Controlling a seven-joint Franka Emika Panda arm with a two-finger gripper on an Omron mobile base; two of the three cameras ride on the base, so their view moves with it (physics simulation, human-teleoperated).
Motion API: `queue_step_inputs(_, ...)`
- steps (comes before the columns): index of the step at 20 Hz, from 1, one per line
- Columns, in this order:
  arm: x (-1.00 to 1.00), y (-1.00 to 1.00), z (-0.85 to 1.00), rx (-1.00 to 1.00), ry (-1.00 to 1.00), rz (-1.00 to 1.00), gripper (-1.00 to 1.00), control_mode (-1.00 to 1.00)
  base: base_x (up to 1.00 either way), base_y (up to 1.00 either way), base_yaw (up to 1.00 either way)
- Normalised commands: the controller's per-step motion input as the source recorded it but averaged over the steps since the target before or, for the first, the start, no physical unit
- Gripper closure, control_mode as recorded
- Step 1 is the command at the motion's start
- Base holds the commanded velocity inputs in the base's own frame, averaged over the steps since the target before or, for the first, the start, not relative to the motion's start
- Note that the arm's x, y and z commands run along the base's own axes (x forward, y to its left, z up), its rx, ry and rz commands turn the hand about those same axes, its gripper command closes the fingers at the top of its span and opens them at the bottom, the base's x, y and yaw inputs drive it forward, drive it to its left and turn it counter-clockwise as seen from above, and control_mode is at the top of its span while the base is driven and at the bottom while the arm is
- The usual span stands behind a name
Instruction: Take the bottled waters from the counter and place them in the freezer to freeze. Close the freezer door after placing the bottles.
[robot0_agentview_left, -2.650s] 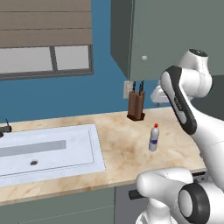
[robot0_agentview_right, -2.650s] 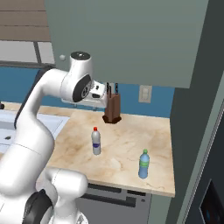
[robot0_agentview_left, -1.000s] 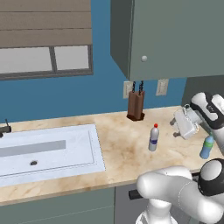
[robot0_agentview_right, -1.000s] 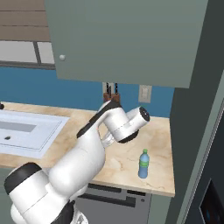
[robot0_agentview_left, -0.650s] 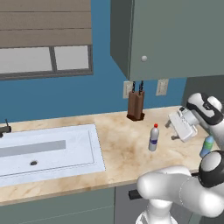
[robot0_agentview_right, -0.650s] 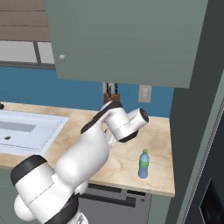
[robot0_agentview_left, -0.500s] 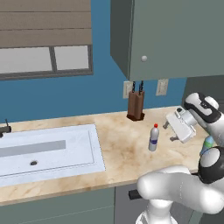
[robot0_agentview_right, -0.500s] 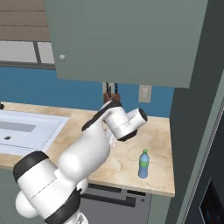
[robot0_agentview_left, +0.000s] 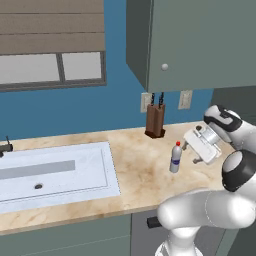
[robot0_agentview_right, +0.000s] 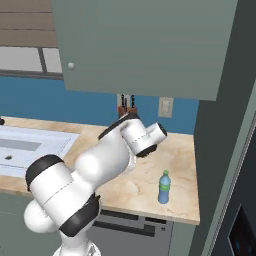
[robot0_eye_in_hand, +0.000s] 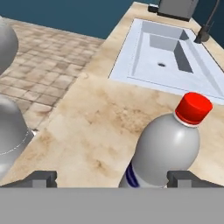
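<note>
Hand view shows the red-capped bottle (robot0_eye_in_hand: 168, 151) standing between the two dark fingertips (robot0_eye_in_hand: 41, 178) of the tool (robot0_eye_in_hand: 111, 180), closer to one tip, with nothing squeezing it. The tool's jaws are spread wide. This bottle is whitish and smooth, round like a tube, with a shiny red cap and a blue band low down. It stands upright on the counter (robot0_agentview_left: 137, 172), which looks like beige stone with brown swirls. From the left base view, the bottle sits just beside the tool and near the brown knife block (robot0_agentview_left: 155, 120). The pale sink (robot0_agentview_left: 55, 170) is well away from the bottle. A blue-green bottle (robot0_agentview_right: 163, 187) with a green cap stands alone near the counter's edge.
</note>
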Motion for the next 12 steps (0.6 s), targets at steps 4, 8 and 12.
queue_step_inputs(4,0.22,0.00,-0.30,0.02,0.00,0.15,-1.00,-1.00,0.00,0.00,0.00)
queue_step_inputs(8,0.37,0.00,-0.29,0.02,0.00,0.10,-1.00,-1.00,0.00,0.00,0.00)
queue_step_inputs(12,0.37,-0.01,-0.23,0.03,0.03,0.05,-1.00,-1.00,0.00,0.00,0.00)
